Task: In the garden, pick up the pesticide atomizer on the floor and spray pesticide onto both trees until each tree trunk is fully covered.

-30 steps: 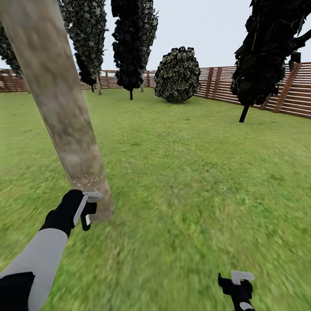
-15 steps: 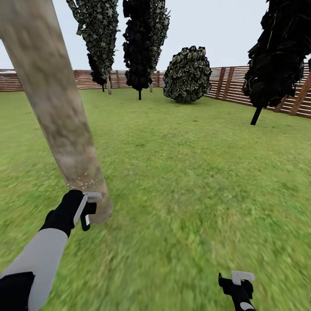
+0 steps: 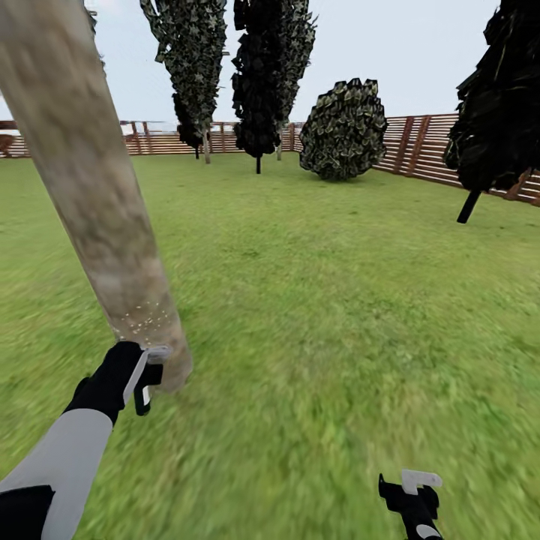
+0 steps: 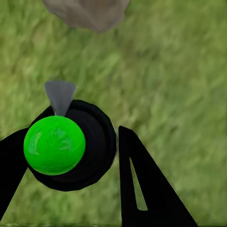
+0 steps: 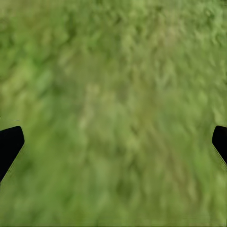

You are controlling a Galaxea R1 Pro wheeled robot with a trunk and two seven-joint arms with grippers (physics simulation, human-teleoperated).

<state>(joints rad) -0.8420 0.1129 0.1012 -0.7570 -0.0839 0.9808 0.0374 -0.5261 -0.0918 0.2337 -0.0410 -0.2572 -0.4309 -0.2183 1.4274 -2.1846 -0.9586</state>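
A thick, mottled grey-brown tree trunk (image 3: 97,202) leans across the left of the head view, with fine white specks just above its base. My left gripper (image 3: 148,375) hangs right beside that base, close to the bark. In the left wrist view it (image 4: 68,135) is shut on the pesticide atomizer (image 4: 54,145), a bright green ball in a black ring with a grey nozzle aimed toward the trunk's foot (image 4: 87,12). My right gripper (image 3: 411,491) hangs low at the right over grass, its two fingers wide apart (image 5: 116,142) and nothing between them.
Green lawn (image 3: 337,300) stretches ahead to a brown slatted fence (image 3: 427,150). Near-black narrow conifers (image 3: 266,75) and a round dark bush (image 3: 343,129) stand at the far side. Another dark tree (image 3: 499,105) leans at the right edge.
The whole view has swung a little left, so the far trees sit further right. My left gripper now hangs slightly lower beside the trunk's base. The right gripper is unchanged.
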